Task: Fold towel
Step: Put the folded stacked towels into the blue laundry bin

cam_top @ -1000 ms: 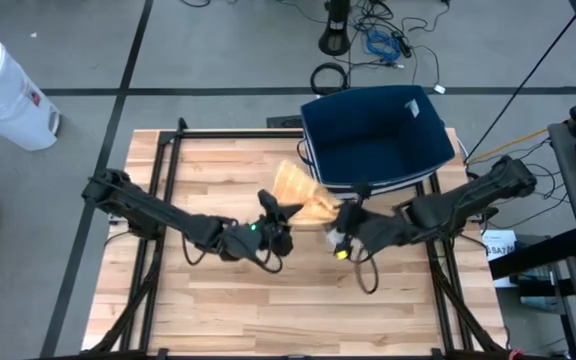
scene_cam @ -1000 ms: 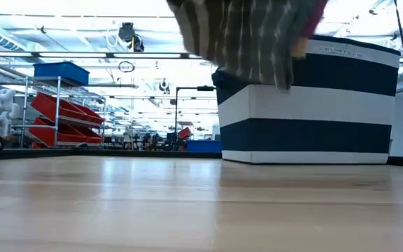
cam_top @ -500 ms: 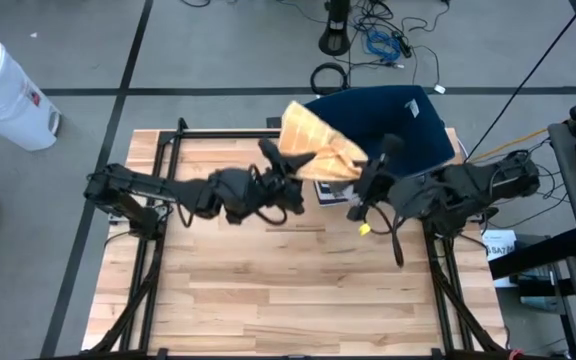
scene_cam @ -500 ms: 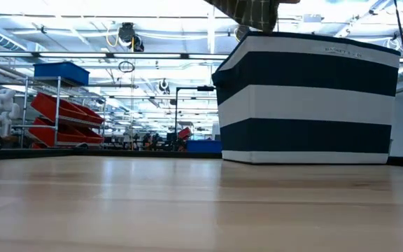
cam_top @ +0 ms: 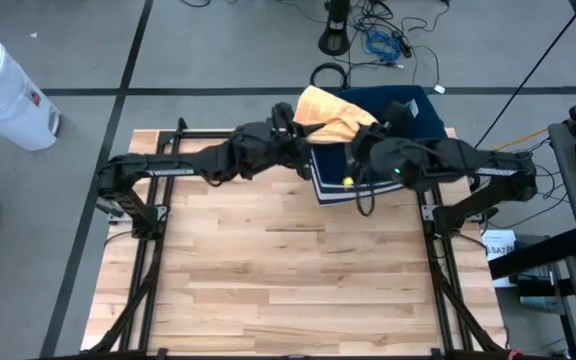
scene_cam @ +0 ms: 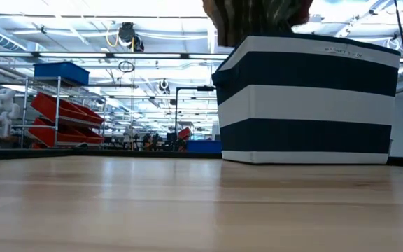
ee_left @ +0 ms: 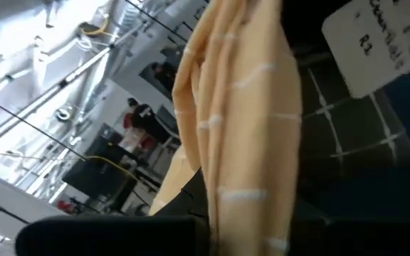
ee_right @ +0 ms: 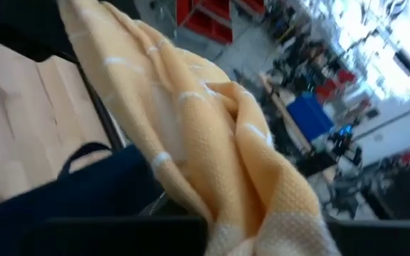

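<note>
You have the towel (cam_top: 333, 112) slung between the two arms, raised over the near rim of the navy-and-white striped basket (cam_top: 423, 130) at the far side of the table (cam_top: 268, 270). The left gripper (cam_top: 293, 128) pinches the towel's left end and the right gripper (cam_top: 360, 148) pinches its right end, so the cloth's long axis runs across from one gripper to the other, bunched rather than spread flat. Both wrist views show the orange weave gathered right at the fingers. In the low view its hanging edge sits just above the basket's top. Judging from this, both arms are equally placed; the bare table lies toward you from the towel.
</note>
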{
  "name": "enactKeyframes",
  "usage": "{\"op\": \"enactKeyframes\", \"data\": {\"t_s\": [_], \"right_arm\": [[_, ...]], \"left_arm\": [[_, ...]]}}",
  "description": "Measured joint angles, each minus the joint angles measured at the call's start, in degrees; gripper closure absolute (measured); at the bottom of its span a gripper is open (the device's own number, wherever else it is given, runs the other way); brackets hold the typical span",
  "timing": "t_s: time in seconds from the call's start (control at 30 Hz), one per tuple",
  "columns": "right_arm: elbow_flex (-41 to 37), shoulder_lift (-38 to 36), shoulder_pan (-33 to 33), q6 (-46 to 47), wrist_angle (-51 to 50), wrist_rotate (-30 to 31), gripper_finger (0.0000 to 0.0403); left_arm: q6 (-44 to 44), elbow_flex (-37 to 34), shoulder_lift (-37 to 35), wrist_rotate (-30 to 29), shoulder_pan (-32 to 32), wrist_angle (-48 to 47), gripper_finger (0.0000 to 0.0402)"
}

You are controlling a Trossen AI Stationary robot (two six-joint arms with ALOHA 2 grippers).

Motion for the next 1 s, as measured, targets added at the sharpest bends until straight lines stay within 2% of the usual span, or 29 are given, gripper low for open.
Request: {"op": "enactKeyframes", "data": {"t_s": [0.13, 0.33, 0.43, 0.53, 0.83, 1.0], "right_arm": [[0.05, 1.55, -5.57, 3.37, -3.53, -4.11, 0.0371], [0.11, 4.91, -11.75, 9.05, -10.06, -5.02, 0.0371], [0.13, 6.65, -13.59, 9.78, -10.46, -5.09, 0.0371], [0.13, 8.16, -15.97, 9.60, -9.82, -7.85, 0.0371], [0.09, 12.85, -21.73, 13.50, -11.05, -17.58, 0.0371], [-0.04, 15.78, -22.14, 13.61, -9.22, -23.67, 0.0371]], "left_arm": [[-0.59, 0.00, 1.63, 2.67, 2.77, -2.79, 0.0363], [-1.24, -0.11, 3.72, 9.53, 6.83, -1.51, 0.0363], [-2.02, -0.11, 4.78, 11.88, 8.61, -0.83, 0.0363], [-2.12, -0.11, 5.91, 13.60, 9.89, -1.04, 0.0363], [-2.17, -0.13, 8.02, 14.13, 11.02, -5.30, 0.0363], [-1.38, -0.13, 8.16, 11.34, 10.95, -8.38, 0.0363]]}}
